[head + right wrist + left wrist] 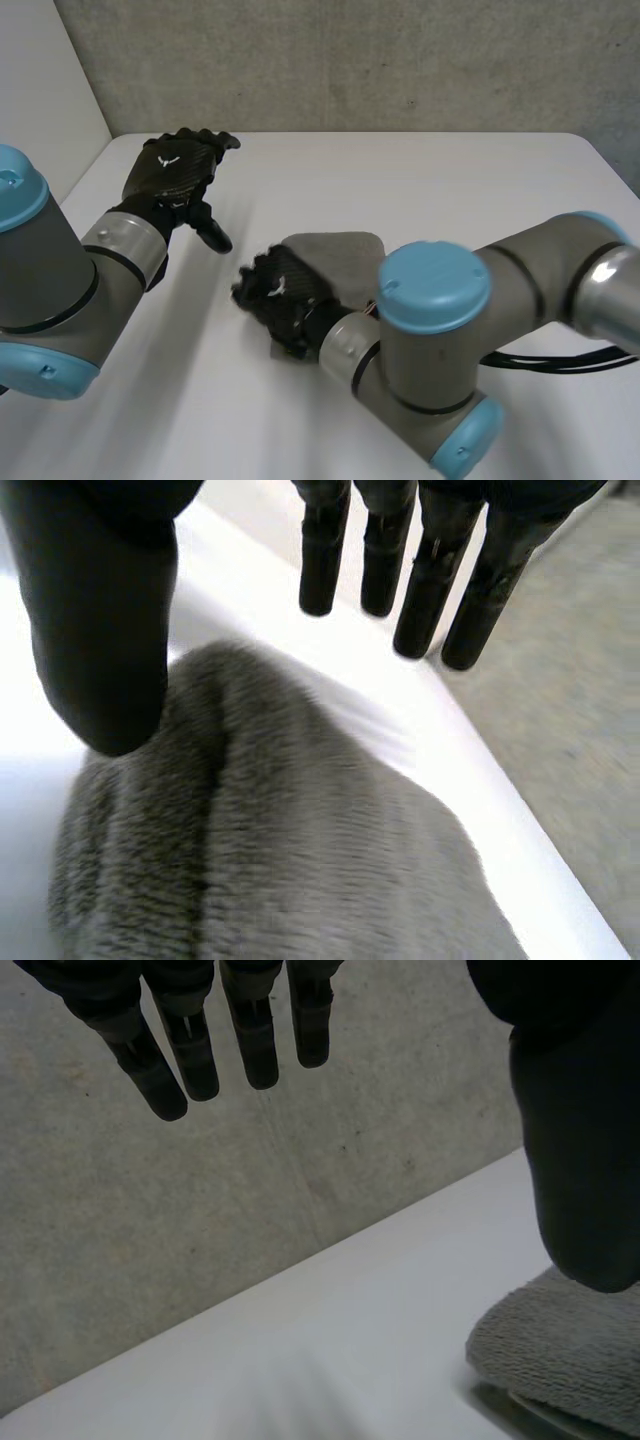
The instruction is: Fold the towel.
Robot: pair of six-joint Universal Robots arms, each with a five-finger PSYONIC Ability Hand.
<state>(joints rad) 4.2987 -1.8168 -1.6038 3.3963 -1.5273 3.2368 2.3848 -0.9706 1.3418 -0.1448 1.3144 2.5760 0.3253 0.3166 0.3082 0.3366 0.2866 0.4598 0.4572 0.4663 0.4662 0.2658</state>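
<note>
Head view: a grey towel (338, 252), folded into a small thick bundle, lies on the white table (450, 190) just below the centre of the frame. The right hand (280, 295) sits over the towel's lower-left edge and hides that part of it. The right arm (440, 330) reaches in from the lower right. The left hand (176, 168) is in the upper left of the frame, well apart from the towel, at the end of the left arm (60, 280), which comes in from the lower left. A grey concrete wall (350, 60) runs behind the table.

Left wrist view: the left hand (580, 1140) is spread and holds nothing, its fingers (255, 1045) straight, with the wall (200, 1210) beyond them. A rounded edge of the towel (560, 1360) lies on the table (330, 1340) below the thumb.

Right wrist view: the right hand (100, 630) is also spread. Its fingers (420, 590) are straight and reach past the towel (300, 850) toward the table edge (400, 730). The thumb hangs close over the towel's plush fold, and whether it touches cannot be told. Nothing is pinched or gripped.
</note>
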